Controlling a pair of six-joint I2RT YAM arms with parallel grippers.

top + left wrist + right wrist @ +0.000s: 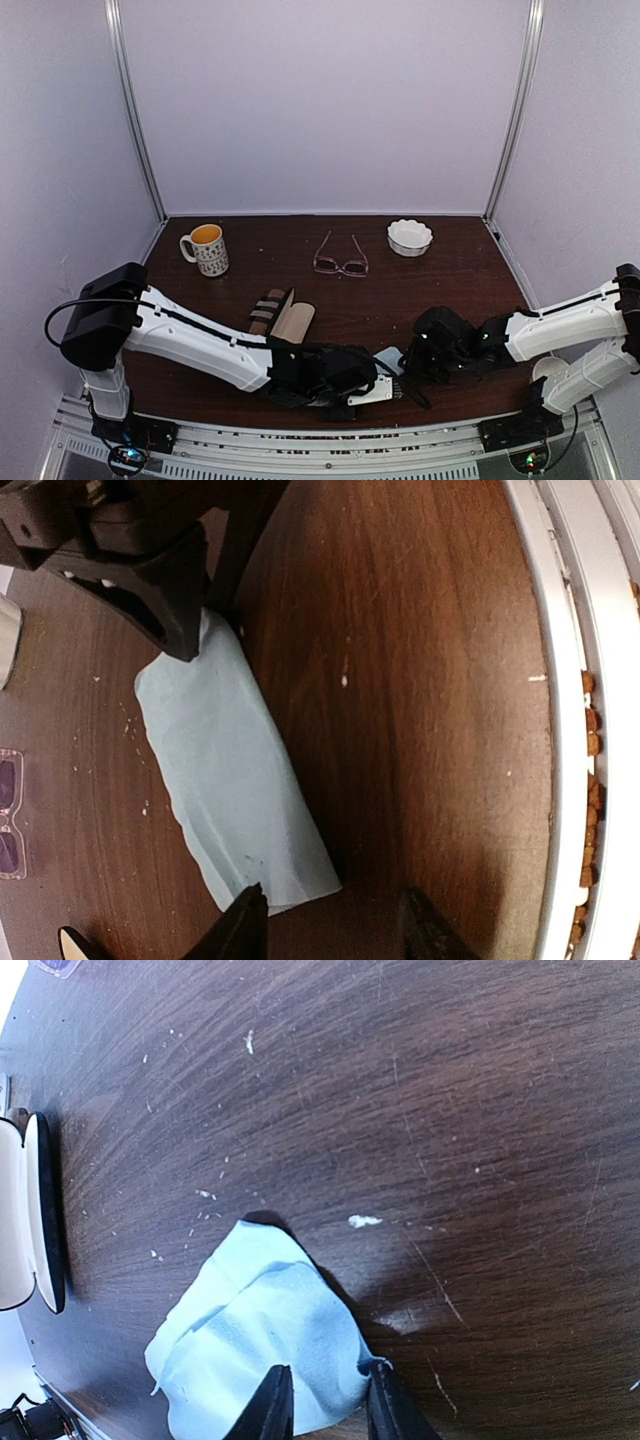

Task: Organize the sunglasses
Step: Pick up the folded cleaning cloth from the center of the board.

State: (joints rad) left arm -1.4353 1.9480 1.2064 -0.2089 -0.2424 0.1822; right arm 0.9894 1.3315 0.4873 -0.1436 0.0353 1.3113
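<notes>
brown wood makes up the desk [450,290] that carries everything. at the far left we see a white patterned mug [205,249] with an orange inside, upright and well apart from the rest. right of it and closer to the arms, a tan striped case [281,314] lies open with its pale lining up, just beside the left forearm. the left gripper [335,925] sits low over the near part of the desk, pointing right. its jaws are spread and hold nothing, and one of its fingers [243,920] overlaps the near corner of a light blue cloth [230,780].

the sunglasses [341,263], the pair with the thin pink frame, rest toward the back at the middle of the desk. their arms are unfolded and point at the back wall, and they lie well apart from both grippers. in the left wrist view they show only at the picture's left edge.

the cloth lies on the desk between the two grippers, flat along most of its length and bunched at its right end. there the right gripper [328,1407] reaches in low from the right, and its jaws are closing around a fold of the cloth. a white scalloped bowl [410,237] stands at the back, right of the sunglasses, near them but not touching.
</notes>
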